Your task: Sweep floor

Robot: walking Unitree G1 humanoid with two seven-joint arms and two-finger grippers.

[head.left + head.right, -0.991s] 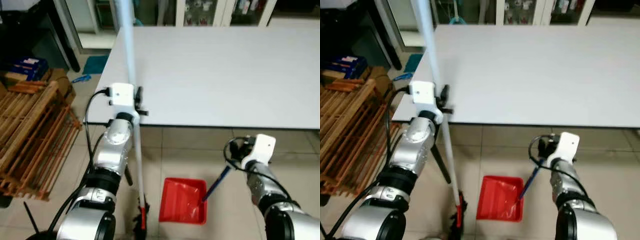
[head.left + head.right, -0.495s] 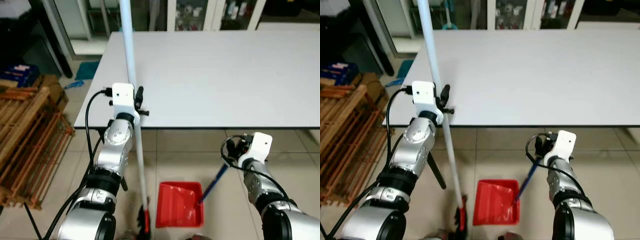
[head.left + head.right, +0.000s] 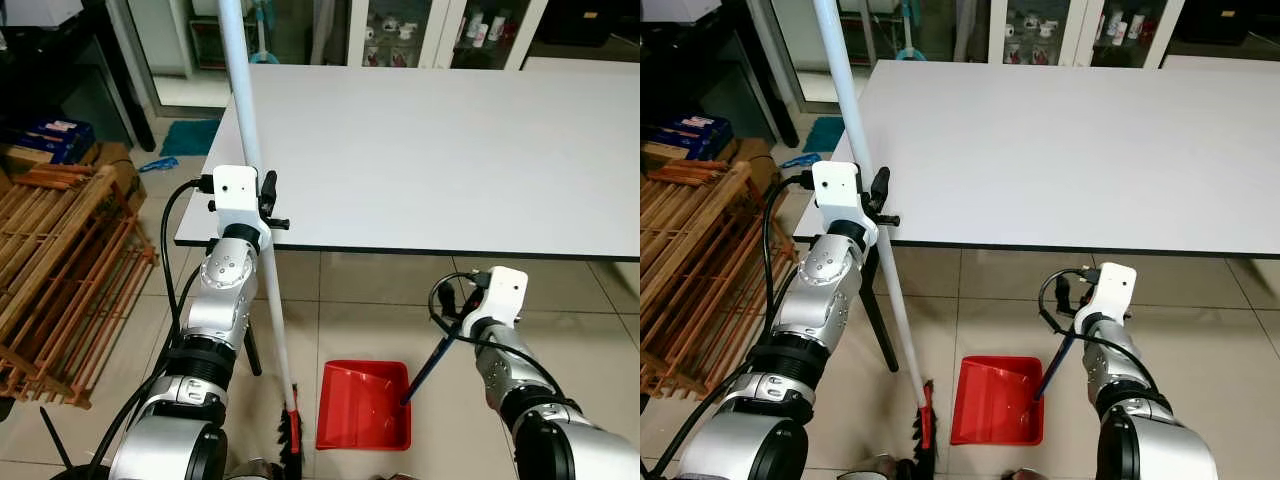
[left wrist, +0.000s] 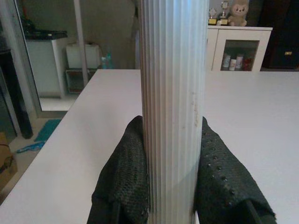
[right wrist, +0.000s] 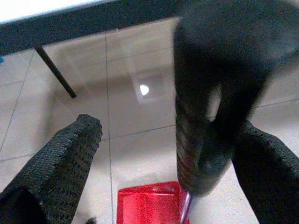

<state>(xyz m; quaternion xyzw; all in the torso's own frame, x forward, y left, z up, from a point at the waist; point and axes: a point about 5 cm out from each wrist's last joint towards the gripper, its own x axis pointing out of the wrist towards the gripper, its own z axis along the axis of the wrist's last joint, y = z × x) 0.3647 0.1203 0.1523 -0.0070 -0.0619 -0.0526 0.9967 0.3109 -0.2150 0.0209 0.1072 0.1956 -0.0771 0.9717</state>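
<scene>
Broom (image 3: 262, 260): pale ribbed pole, tilted, head on the floor (image 3: 370, 300) at 9 o'clock of the dustpan.
Left gripper (image 4: 170, 154): fingers clamped on the pole — beside the tabletop (image 3: 450, 150) edge.
Dustpan (image 3: 362, 405): red, on the tiles.
Right gripper (image 5: 154, 158): fingers apart — one touching the dustpan's dark handle (image 3: 428, 365).

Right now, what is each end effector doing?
Left end effector: shut on the broom pole.
Right end effector: holding the dustpan handle; one finger looks off it, so closure cannot be told.
</scene>
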